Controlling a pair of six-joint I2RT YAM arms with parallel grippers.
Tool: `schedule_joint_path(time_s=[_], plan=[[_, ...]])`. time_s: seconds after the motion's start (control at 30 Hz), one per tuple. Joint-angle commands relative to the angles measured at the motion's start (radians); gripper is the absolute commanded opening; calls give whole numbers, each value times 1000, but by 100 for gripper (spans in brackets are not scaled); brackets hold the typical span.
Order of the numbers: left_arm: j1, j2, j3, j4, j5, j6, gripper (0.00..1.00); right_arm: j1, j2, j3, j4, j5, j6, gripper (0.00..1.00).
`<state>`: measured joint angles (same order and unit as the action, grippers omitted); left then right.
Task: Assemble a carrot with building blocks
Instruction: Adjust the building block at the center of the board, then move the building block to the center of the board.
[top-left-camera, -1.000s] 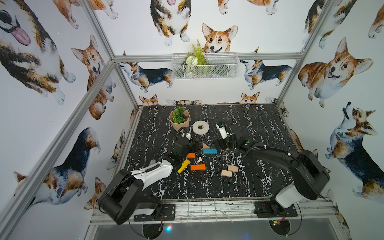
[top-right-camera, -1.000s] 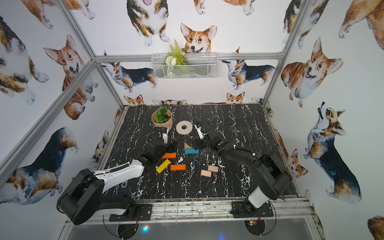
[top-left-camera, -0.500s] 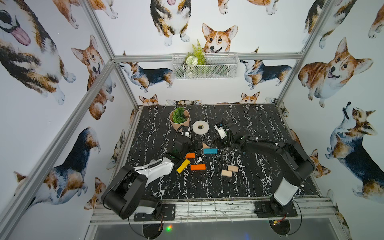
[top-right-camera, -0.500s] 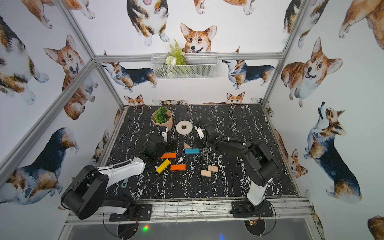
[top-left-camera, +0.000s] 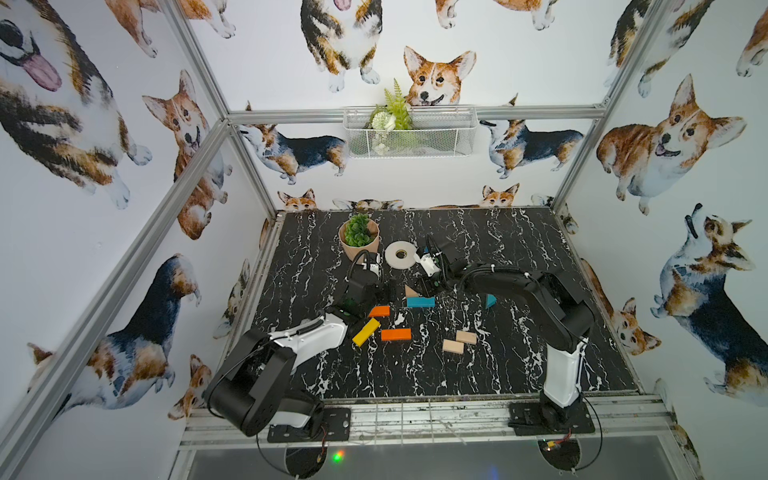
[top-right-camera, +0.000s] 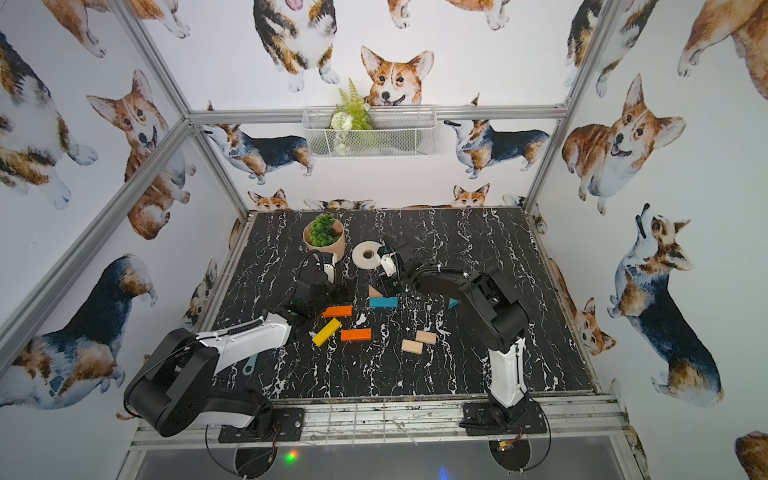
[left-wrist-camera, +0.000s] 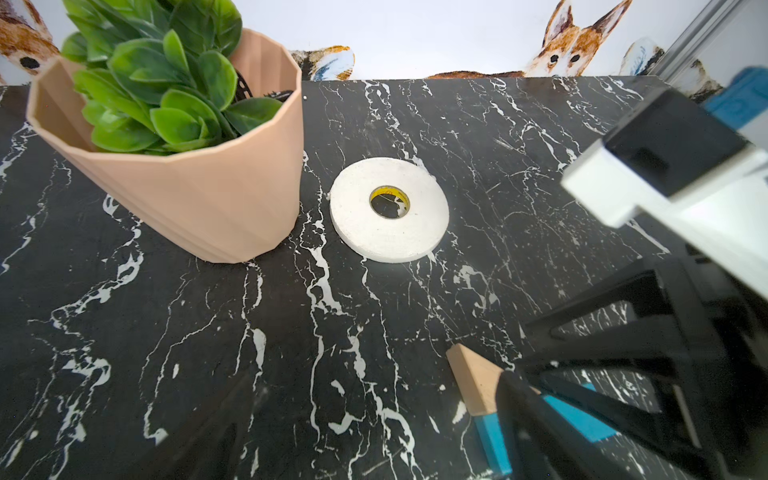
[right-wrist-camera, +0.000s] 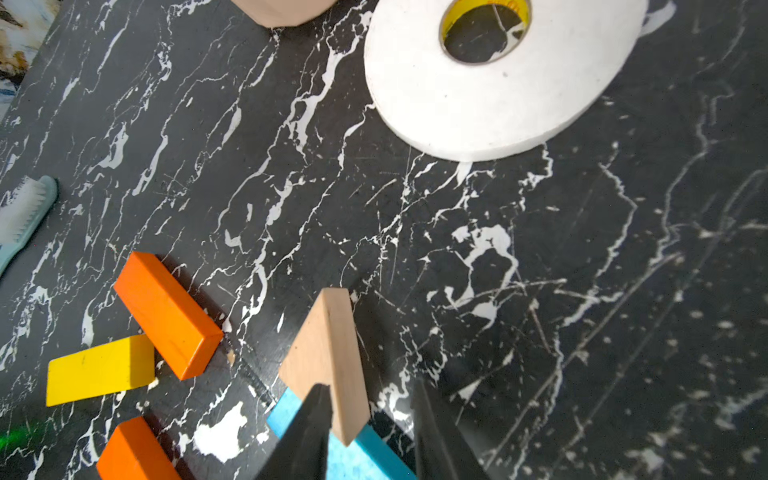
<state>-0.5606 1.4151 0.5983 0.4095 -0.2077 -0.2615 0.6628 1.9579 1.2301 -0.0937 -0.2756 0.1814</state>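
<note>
Black marble tabletop (top-left-camera: 415, 374): building blocks (top-left-camera: 395, 334) lie scattered mid-surface. Left gripper (top-left-camera: 384, 291) stands wide open and empty. Right gripper (right-wrist-camera: 370, 384) sits part-closed astride the wood triangle (right-wrist-camera: 328, 345), with a gap showing on one side. Beyond are a tape roll (top-left-camera: 400, 254), a potted plant (top-left-camera: 359, 239) and corgi-papered walls (top-left-camera: 124, 166).

The pot (top-left-camera: 359, 245) is set at the back left of the desk (top-left-camera: 540, 374), the tape roll (top-left-camera: 400, 254) just right of it. Before the roll, a triangle (top-left-camera: 410, 291) is laid against a bar (top-left-camera: 420, 302); two short blocks (top-left-camera: 466, 337) are placed farther forward.
</note>
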Motion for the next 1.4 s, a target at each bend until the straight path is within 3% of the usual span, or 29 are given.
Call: schedule_joint_path(time_s=[0.0, 0.4, 0.57, 0.73, 0.87, 1.07, 1.13, 1.27, 1.37], plan=[[4, 3, 9, 11, 11, -7, 94, 9, 28, 26, -27, -53, 3, 39], [5, 11, 14, 5, 13, -10, 95, 39, 59, 56, -43, -86, -5, 40], [7, 13, 16, 4, 14, -10, 95, 38, 21, 37, -44, -45, -8, 41], [7, 9, 15, 0, 19, -15, 95, -21, -175, -53, -129, 48, 6, 50], [7, 16, 18, 7, 51, -36, 95, -63, -421, -162, -313, 286, 34, 59], [5, 30, 48, -13, 159, -76, 94, -71, -702, -360, -441, 427, 65, 70], [5, 16, 38, -5, 169, -88, 94, -119, -779, -428, -434, 380, 75, 70], [5, -25, 18, -1, 154, -81, 94, -368, -774, -444, -472, 82, 61, 68], [6, -49, 4, 4, 135, -72, 94, -427, -717, -405, -520, 91, 39, 68]])
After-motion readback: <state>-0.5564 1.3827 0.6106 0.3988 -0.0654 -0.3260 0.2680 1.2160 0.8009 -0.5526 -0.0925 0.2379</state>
